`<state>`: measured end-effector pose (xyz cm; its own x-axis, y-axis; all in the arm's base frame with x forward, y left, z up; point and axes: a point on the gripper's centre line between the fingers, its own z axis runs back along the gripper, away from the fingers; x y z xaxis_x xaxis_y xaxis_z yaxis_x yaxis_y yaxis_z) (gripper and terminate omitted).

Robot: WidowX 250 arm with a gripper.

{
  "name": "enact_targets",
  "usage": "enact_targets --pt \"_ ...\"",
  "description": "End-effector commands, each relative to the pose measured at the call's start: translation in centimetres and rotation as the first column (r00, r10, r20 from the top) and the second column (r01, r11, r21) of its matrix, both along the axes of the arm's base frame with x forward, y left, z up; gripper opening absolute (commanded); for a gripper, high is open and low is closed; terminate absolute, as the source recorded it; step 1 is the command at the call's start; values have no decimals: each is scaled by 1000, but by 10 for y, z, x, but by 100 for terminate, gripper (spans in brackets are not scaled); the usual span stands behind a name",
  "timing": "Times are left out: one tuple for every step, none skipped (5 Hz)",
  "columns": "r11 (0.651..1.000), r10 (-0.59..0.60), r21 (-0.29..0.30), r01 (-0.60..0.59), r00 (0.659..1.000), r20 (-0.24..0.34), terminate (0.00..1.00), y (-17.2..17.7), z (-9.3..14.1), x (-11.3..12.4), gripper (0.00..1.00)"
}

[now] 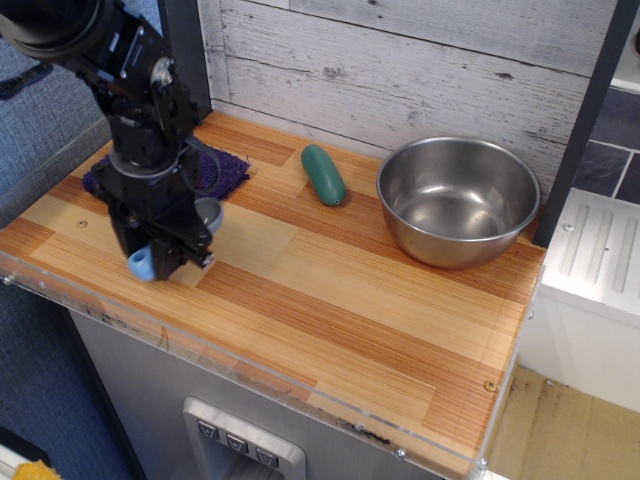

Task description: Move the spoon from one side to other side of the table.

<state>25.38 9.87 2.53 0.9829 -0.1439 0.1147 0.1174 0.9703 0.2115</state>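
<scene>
The spoon (141, 266) is at the left front of the wood-plank table (340, 300). Its light-blue handle end sticks out toward the front edge, and its grey bowl (209, 213) shows behind the gripper. My gripper (163, 258) stands over the spoon, pointing down, with its black fingers shut on the handle. The handle's middle is hidden between the fingers. I cannot tell if the spoon touches the table.
A purple cloth (226, 168) lies at the back left, partly behind the arm. A green oblong object (323, 174) lies at the back middle. A large steel bowl (458, 200) stands at the back right. A clear acrylic rim (250, 372) runs along the front edge.
</scene>
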Motion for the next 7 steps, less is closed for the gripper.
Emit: enact_targets --pt "992 35 -123 -20 992 118 0 -48 41 6 0" --pt "983 51 -182 -26 990 134 0 -74 48 2 0" --pt "974 29 -227 -1 993 118 0 -101 40 -6 0" --pt "972 -28 -227 51 994 107 0 -125 29 -12 0" --pt "970 -61 -230 84 993 104 0 -143 21 -12 0" --pt "964 -100 -236 124 989 109 0 -161 15 -7 0" --pt "961 -128 -235 148 987 99 0 -175 9 -4 0"
